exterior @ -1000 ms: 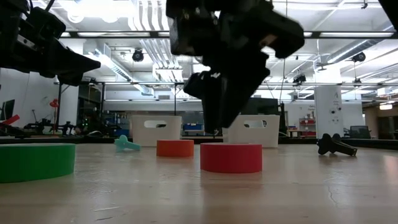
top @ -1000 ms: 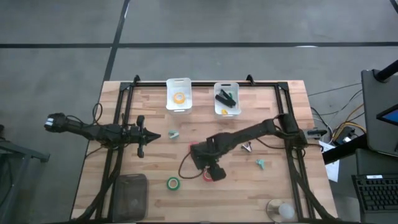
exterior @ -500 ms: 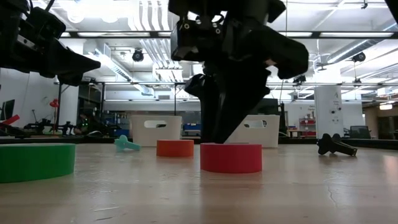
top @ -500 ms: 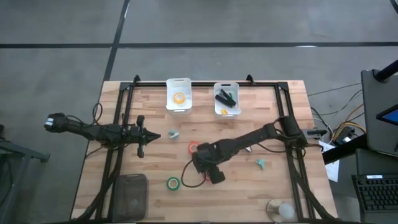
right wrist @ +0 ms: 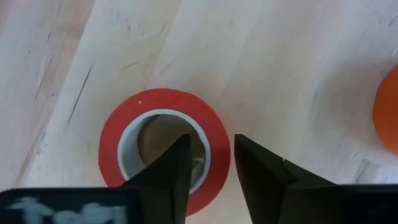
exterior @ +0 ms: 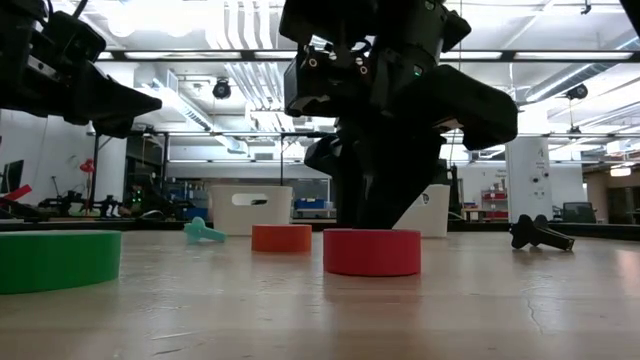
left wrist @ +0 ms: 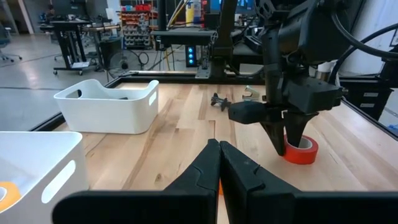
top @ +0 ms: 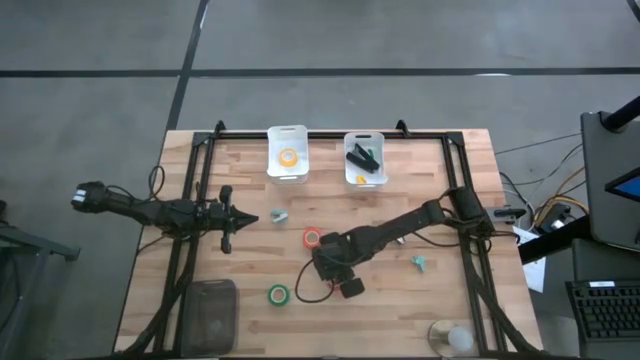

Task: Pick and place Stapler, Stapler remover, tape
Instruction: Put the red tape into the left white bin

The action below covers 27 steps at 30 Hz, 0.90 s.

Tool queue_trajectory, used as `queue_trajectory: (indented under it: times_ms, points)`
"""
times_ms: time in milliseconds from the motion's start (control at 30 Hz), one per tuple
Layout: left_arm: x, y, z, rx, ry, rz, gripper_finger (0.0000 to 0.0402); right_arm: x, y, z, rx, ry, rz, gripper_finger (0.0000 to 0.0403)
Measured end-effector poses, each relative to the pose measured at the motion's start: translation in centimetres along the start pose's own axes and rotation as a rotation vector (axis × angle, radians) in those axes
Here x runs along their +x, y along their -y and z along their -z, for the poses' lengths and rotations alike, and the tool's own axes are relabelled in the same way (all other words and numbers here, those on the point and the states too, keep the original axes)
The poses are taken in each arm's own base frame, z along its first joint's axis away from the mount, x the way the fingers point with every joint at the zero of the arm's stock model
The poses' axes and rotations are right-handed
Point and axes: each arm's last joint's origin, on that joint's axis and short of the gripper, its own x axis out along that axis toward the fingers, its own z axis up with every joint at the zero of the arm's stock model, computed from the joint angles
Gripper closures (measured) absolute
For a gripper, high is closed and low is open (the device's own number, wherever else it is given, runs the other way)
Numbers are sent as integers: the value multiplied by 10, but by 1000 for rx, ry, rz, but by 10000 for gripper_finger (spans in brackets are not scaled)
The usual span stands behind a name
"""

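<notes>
Left gripper (top: 244,219): fingers pressed together, empty, hovering above the wooden slat table (top: 450,300), well apart from the work.

Small grey claw-shaped staple remover (top: 279,215): just beyond the left gripper's tips.

Green ring-shaped tape roll (top: 278,295): near side, left of the right gripper.

White plastic bin (top: 287,152) with yellow tape roll (top: 289,158): far edge.

Orange-red tape roll (top: 311,238): just beside the right gripper, far side.

Right gripper (right wrist: 209,163): lowered onto the red ring-shaped tape roll (right wrist: 164,149), one finger inside the core, one outside, straddling the wall; not yet pinching.

Second white bin (top: 364,160) holding the black wedge-shaped stapler (top: 364,158): far edge.

Teal claw-shaped staple remover (top: 420,263): right of the right gripper.
</notes>
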Motion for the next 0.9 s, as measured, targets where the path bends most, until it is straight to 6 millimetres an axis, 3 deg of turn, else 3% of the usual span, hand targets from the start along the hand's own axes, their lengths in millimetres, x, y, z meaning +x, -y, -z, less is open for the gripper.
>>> queue_trajectory:
  times_ms: [300, 500, 733, 900]
  points:
    - [0, 0, 0, 0, -1, 0, 390, -3, 2, -3, -36, 4, 11, 355]
    - [0, 0, 0, 0, -1, 0, 390, -14, 10, -11, -50, 13, 30, 353]
    - [0, 0, 0, 0, -1, 0, 390, -42, 43, -33, -92, 91, 214, 346]
    - [0, 0, 0, 0, -1, 0, 390, -69, 81, -45, -78, 140, 369, 345]
